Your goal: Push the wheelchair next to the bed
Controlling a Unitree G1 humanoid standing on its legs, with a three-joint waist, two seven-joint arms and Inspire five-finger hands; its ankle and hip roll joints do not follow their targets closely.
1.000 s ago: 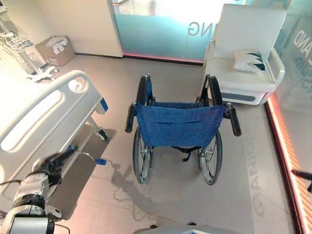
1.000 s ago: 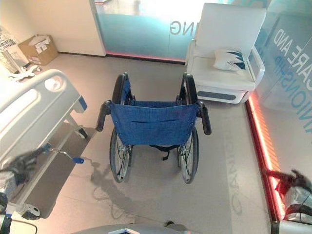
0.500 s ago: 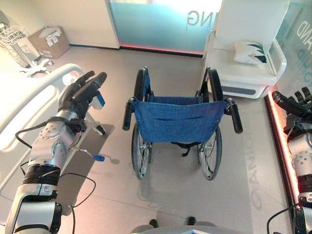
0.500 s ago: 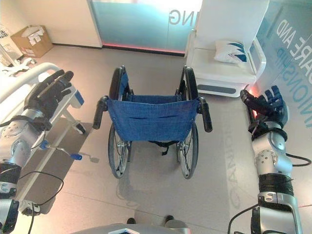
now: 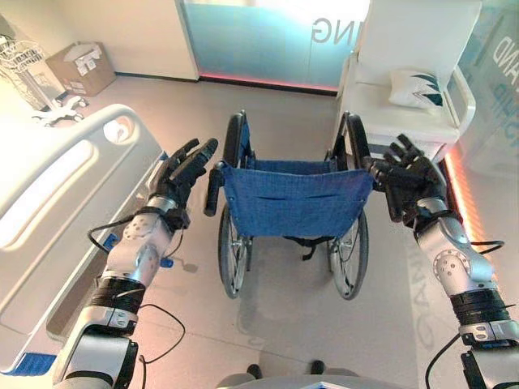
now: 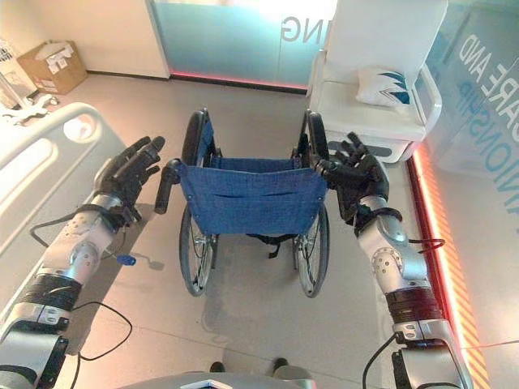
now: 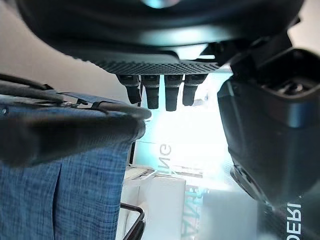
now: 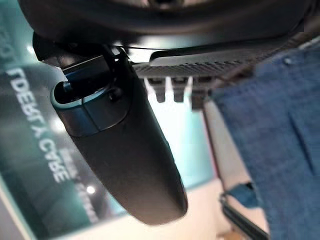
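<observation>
The wheelchair (image 5: 293, 215) stands at the centre of the frame with its blue backrest facing the camera. The bed (image 5: 57, 194) occupies the left side of the frame, apart from the wheelchair, with bare floor between them.

The left hand (image 5: 180, 173) is left of centre, just beside the left push handle (image 5: 214, 189). Its fingers are straight and spread and hold nothing. In the left wrist view the fingertips (image 7: 151, 94) extend past the handle (image 7: 65, 137), with the blue backrest beside it.

The right hand (image 6: 357, 180) is right of centre, at the right push handle. Its fingers are extended and splayed. Whether the palm touches the handle cannot be told. In the right wrist view the thumb (image 8: 127, 150) stands clear of the blue fabric (image 8: 277, 150).

A white armchair (image 5: 409, 89) with a cushion (image 5: 415, 87) stands at the upper right, behind the wheelchair. A cardboard box (image 5: 79, 68) sits at the upper left.
</observation>
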